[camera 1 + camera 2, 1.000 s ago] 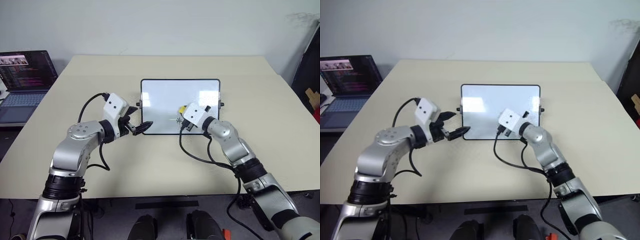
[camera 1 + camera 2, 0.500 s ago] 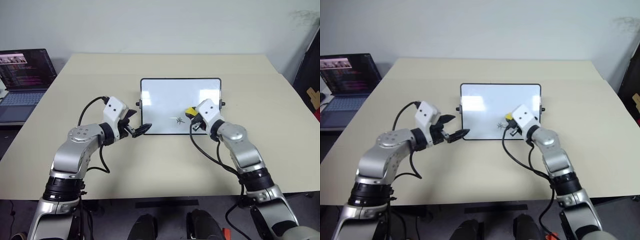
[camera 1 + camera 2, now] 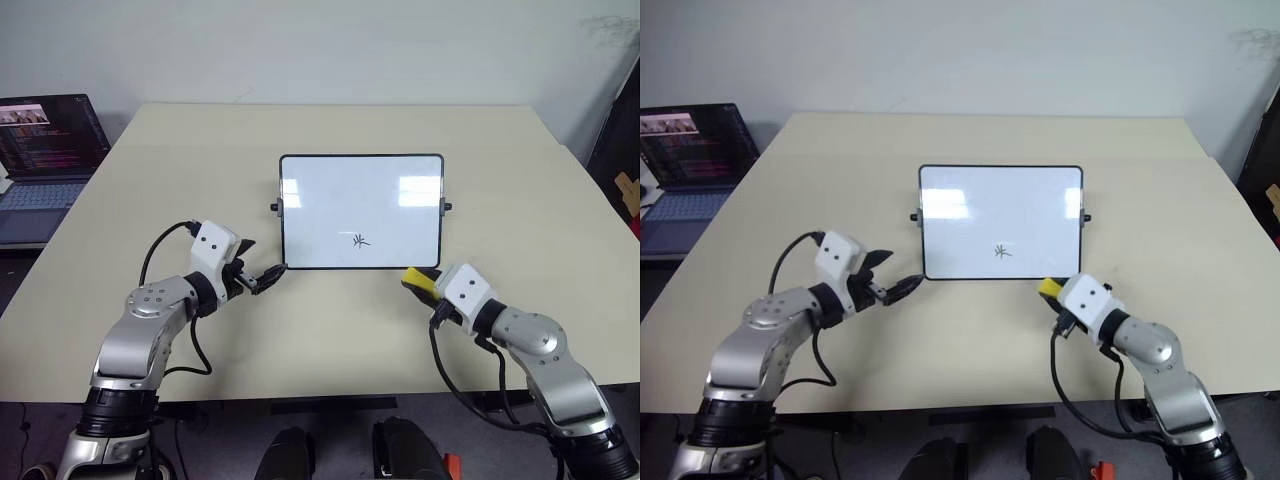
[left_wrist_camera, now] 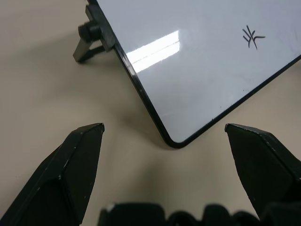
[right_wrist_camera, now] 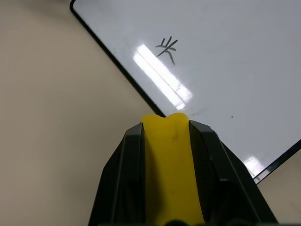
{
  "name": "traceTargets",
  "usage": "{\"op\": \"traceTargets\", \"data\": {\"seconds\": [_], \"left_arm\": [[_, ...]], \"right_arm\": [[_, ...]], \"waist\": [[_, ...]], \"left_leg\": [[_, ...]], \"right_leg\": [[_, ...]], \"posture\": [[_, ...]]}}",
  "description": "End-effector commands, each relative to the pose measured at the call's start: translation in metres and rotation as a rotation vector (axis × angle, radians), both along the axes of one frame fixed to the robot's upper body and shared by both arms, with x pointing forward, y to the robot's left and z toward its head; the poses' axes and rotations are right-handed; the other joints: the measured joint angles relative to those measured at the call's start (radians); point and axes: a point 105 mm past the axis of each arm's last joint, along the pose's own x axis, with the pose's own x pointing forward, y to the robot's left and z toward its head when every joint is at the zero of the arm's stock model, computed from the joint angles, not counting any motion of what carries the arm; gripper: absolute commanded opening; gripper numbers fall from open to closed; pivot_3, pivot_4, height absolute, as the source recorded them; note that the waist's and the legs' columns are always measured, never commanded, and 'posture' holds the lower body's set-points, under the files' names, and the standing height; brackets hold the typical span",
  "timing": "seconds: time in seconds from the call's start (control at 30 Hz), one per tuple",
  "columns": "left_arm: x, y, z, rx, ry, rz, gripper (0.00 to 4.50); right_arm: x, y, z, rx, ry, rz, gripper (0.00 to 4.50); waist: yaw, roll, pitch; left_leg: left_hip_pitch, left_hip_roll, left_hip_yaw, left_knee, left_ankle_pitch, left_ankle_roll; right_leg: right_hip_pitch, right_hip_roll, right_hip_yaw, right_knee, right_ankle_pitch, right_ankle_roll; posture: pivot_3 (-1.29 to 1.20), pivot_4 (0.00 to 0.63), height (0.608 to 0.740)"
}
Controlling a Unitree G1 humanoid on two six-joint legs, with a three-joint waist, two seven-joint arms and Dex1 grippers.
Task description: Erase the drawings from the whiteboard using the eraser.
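The whiteboard [image 3: 360,200] stands propped in the middle of the table, and its surface bears one drawing, a small black star-like squiggle [image 3: 360,240] low in the centre. The same squiggle [image 5: 166,47] shows in the right wrist view. My right gripper [image 3: 425,287] hovers just in front of the board's lower right corner, off the board, shut on the yellow eraser [image 3: 413,277]. In the right wrist view the eraser [image 5: 171,169] sits squeezed between the two black fingers. My left gripper [image 3: 262,278] is open, just off the board's lower left corner [image 4: 171,141], touching nothing.
An open laptop [image 3: 45,150] sits at the far left beside the table. Small black knobs [image 3: 274,207] stick out from the board's sides, with a stand leg [image 4: 87,49] behind. Bare tabletop [image 3: 340,330] lies between board and front edge.
My right gripper has pulled the eraser off the board, back toward me and to the right. My left gripper has sunk and drawn slightly back from the board's corner.
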Motion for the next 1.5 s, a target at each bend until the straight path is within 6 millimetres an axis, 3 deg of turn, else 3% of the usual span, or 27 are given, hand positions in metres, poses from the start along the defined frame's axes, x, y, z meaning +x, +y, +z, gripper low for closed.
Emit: {"op": "traceTargets", "data": {"seconds": [0.03,0.23,0.43,0.7,0.83,1.0,1.27,1.4,1.5], "left_arm": [[-0.004,-0.008,0.014,0.001,-0.075,-0.031,4.5],[-0.009,-0.017,0.011,0.014,-0.075,-0.076,4.5],[-0.005,-0.026,0.02,0.017,-0.097,-0.118,4.5],[-0.001,-0.025,0.024,0.041,-0.11,-0.133,4.5],[-0.003,-0.026,0.023,0.038,-0.104,-0.146,4.5],[-0.006,-0.027,0.021,0.036,-0.092,-0.158,4.5],[-0.004,-0.026,0.02,0.031,-0.092,-0.159,4.5],[-0.002,-0.024,0.021,0.026,-0.094,-0.153,4.5],[-0.002,-0.021,0.018,0.027,-0.089,-0.145,4.5]], "right_arm": [[-0.004,0.007,0.006,-0.095,-0.152,0.058,0.99],[0.009,0.029,0.024,-0.06,-0.355,0.082,0.99],[0.052,0.051,0.052,0.03,-0.45,0.051,0.99],[0.096,0.054,0.086,0.062,-0.581,-0.05,0.99],[0.103,0.062,0.057,0.009,-0.506,-0.015,0.99],[0.094,0.07,0.004,-0.07,-0.361,0.073,0.99],[0.078,0.068,-0.046,-0.173,-0.206,0.13,0.99],[0.078,0.066,-0.043,-0.179,-0.215,0.122,0.99],[0.083,0.068,-0.006,-0.109,-0.376,0.093,0.99]], "waist": [[0.001,0.0,0.0],[-0.001,0.0,0.0],[0.0,0.0,0.0],[-0.001,0.0,0.0],[-0.003,0.0,0.0],[-0.003,0.0,0.0],[-0.005,-0.001,-0.001],[-0.005,-0.001,-0.001],[-0.004,-0.001,-0.001]], "left_leg": [[0.0,0.0,0.0,0.0,0.0,0.0],[0.001,0.0,0.001,0.0,0.0,-0.001],[0.003,0.0,0.001,0.001,0.0,-0.001],[0.002,0.0,0.002,0.0,0.002,-0.004],[0.001,0.0,0.003,0.0,0.002,-0.004],[0.001,0.0,0.003,0.0,0.001,-0.001],[0.015,0.0,0.004,-0.001,0.0,0.0],[0.016,0.0,0.004,0.0,0.0,0.0],[0.016,0.001,0.004,0.001,0.001,0.0]], "right_leg": [[0.0,0.0,0.0,0.0,0.0,0.0],[0.0,0.0,0.001,0.0,0.0,0.0],[0.001,0.001,0.001,0.002,0.0,0.0],[0.0,0.0,0.001,0.001,0.0,0.0],[-0.001,0.0,0.001,0.001,0.0,-0.001],[-0.001,0.0,0.002,0.001,0.0,-0.001],[0.012,0.001,0.003,0.003,0.0,-0.001],[0.012,0.002,0.003,0.005,0.001,-0.001],[0.012,0.003,0.003,0.006,0.001,-0.002]], "posture": [[0.0,0.15,0.74],[0.0,0.15,0.74],[0.0,0.15,0.74],[0.0,0.15,0.74],[0.0,0.15,0.74],[0.0,0.15,0.74],[0.0,0.15,0.74],[0.0,0.15,0.74],[0.0,0.15,0.74]]}}
